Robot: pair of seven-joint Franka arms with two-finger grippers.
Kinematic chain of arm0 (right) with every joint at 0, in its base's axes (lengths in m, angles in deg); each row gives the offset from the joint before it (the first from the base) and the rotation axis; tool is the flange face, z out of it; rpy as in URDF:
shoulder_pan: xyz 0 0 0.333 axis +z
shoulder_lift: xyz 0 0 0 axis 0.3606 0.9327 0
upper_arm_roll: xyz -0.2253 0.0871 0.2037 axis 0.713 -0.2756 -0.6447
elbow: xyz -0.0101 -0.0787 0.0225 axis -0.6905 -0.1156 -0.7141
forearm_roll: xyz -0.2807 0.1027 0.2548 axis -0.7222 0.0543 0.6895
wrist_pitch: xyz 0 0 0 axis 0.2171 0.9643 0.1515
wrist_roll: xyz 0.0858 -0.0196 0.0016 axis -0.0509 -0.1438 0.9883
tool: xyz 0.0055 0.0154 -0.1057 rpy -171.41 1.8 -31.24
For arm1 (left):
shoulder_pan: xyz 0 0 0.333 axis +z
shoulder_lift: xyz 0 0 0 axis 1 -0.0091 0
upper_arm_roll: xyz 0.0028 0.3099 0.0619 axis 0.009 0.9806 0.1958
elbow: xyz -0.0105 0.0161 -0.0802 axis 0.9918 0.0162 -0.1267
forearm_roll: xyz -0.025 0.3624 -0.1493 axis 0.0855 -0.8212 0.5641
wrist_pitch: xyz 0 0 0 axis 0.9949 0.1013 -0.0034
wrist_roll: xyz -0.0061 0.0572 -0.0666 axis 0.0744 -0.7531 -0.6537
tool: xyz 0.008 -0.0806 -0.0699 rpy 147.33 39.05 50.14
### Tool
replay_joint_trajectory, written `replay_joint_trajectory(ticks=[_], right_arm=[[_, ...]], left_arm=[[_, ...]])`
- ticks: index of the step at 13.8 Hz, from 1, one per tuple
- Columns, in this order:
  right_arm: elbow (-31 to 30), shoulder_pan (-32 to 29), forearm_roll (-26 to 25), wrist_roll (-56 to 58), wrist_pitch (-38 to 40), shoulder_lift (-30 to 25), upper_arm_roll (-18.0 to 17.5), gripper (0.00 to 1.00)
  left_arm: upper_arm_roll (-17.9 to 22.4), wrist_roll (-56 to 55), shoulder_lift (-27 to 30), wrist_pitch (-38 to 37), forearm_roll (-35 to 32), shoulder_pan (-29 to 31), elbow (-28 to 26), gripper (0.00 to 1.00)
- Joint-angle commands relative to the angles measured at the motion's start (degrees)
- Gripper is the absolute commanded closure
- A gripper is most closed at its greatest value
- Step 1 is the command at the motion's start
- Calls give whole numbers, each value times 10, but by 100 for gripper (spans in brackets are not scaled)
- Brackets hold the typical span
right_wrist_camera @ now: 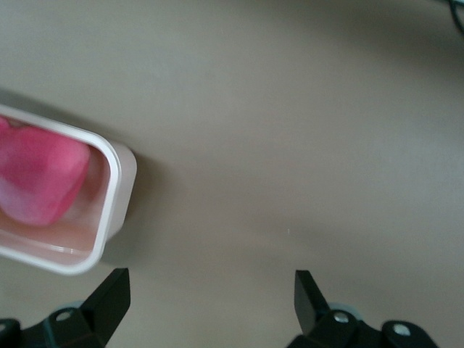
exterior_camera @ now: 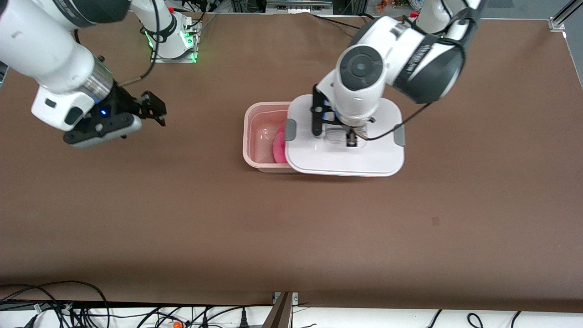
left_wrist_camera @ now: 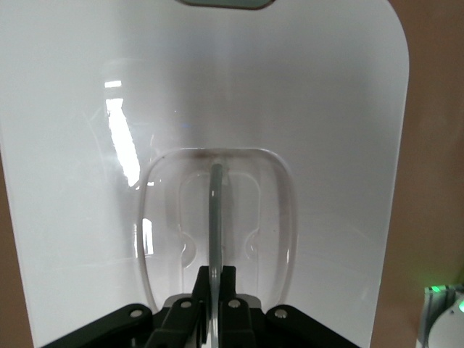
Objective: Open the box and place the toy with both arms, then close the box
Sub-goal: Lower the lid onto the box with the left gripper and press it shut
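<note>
Where the left gripper [exterior_camera: 351, 138] meets the lid [exterior_camera: 346, 157], your left wrist view shows what the front view hides: both fingers [left_wrist_camera: 226, 284] pinched tight on the thin upright handle [left_wrist_camera: 216, 217] inside the clear recess. In the front view you see the lid held over the box [exterior_camera: 259, 136], shifted toward the left arm's end, covering all but the portion at the 9 o'clock side. Through that uncovered portion you can see the toy [exterior_camera: 279, 145] lying in the box, partly under the lid's edge.

The right gripper [exterior_camera: 152, 109] hangs over bare table [exterior_camera: 291, 228] at 9 o'clock from the box, well apart from it. Its fingers [right_wrist_camera: 109, 293] are spread wide with nothing between them; the right wrist view confirms this, and it also shows you the box corner with the toy [right_wrist_camera: 40, 174] inside.
</note>
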Motion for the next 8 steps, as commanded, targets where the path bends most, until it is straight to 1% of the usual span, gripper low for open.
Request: replay_joint_trajectory(ticks=[1, 2, 3, 6, 7, 8], right_arm=[[-78, -111, -5, 3, -14, -56, -85, 0], [-78, -145, -13, 15, -13, -56, -110, 0], [-77, -152, -15, 31, -11, -56, -111, 0], [-62, -155, -25, 33, -9, -52, -107, 0], [-59, -155, -38, 33, 2, -51, -102, 0], [-54, -155, -40, 35, 9, -50, -94, 0]], left_arm=[[7, -7, -12, 62, 18, -29, -10, 100], [8, -21, -21, 78, 12, -46, -14, 100], [9, -38, -33, 88, 11, -63, -14, 100], [9, -78, -53, 112, -3, -90, -15, 100], [10, -88, -60, 119, -3, -96, -15, 100], [12, -102, -65, 126, -4, -107, -15, 100]])
